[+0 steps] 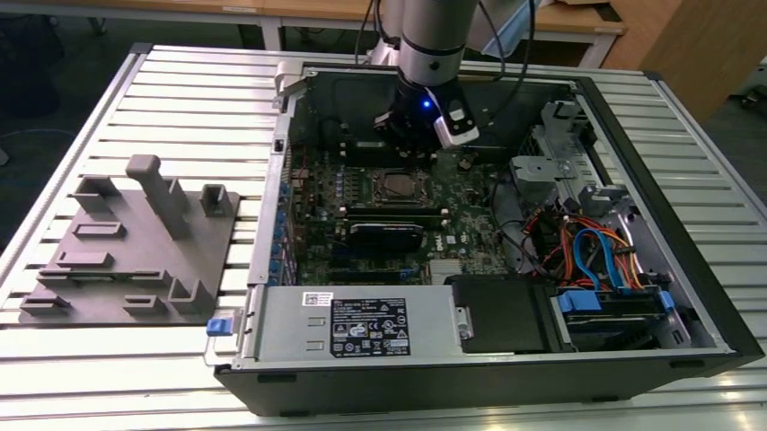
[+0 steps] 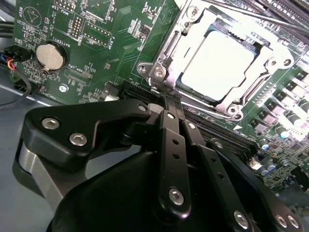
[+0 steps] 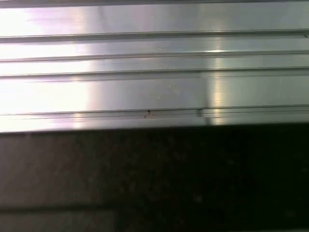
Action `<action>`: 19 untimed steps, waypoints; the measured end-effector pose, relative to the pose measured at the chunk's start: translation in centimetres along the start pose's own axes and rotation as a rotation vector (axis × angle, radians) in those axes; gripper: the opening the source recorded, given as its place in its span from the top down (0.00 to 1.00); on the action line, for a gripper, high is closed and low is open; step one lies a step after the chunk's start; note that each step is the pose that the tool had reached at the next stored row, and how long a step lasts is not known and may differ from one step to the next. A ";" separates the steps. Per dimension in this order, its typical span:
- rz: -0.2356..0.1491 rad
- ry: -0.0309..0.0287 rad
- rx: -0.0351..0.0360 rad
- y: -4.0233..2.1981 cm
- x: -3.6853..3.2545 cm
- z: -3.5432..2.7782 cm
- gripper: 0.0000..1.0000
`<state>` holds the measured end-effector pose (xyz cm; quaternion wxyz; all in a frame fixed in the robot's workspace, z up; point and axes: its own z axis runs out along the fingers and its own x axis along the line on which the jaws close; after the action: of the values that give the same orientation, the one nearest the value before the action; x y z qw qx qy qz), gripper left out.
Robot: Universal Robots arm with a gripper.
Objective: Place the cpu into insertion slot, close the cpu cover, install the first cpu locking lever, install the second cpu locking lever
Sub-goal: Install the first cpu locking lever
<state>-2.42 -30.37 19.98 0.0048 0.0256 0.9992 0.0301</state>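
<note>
Fingers (image 2: 170, 104) together beside cpu cover (image 2: 193, 58)

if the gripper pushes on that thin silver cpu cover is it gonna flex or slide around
Probably little sliding: in the second wrist view the cpu cover lies closed around the cpu, apparently hinged to the socket. As a thin metal frame with a window, it may flex slightly under a push. The gripper sits just beside it.

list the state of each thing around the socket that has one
cpu: seated flat in the insertion slot
cpu cover: closed down over the cpu
gripper: shut, tips at the cover's corner
computer case: side open, lying on the table
</note>
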 end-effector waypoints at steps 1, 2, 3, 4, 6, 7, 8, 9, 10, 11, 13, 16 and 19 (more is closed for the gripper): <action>0.000 0.0000 0.0014 0.00 0.00 0.04 0.89; 0.000 0.0001 0.0029 -0.01 0.00 0.07 0.89; 0.000 0.0001 0.0041 -0.02 0.00 0.11 0.89; 0.000 0.0001 0.0049 -0.02 0.01 0.15 0.89; 0.000 -0.0007 0.0048 0.00 -0.01 0.27 0.89; 0.000 -0.0005 0.0055 -0.01 0.00 0.29 0.89; 0.000 -0.0003 0.0060 -0.02 0.00 0.29 0.89; 0.000 -0.0003 0.0061 -0.02 0.00 0.28 0.89; 0.000 -0.0001 0.0051 -0.02 0.01 0.28 0.89; 0.000 0.0000 0.0027 -0.02 0.01 0.28 0.89; 0.000 0.0001 -0.0030 -0.02 0.00 0.29 0.89; 0.000 0.0001 -0.0064 -0.01 0.00 0.26 0.89; 0.000 0.0005 -0.0061 0.00 0.00 0.05 0.89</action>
<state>-2.43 -30.37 19.93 0.0047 0.0256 0.9991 0.0331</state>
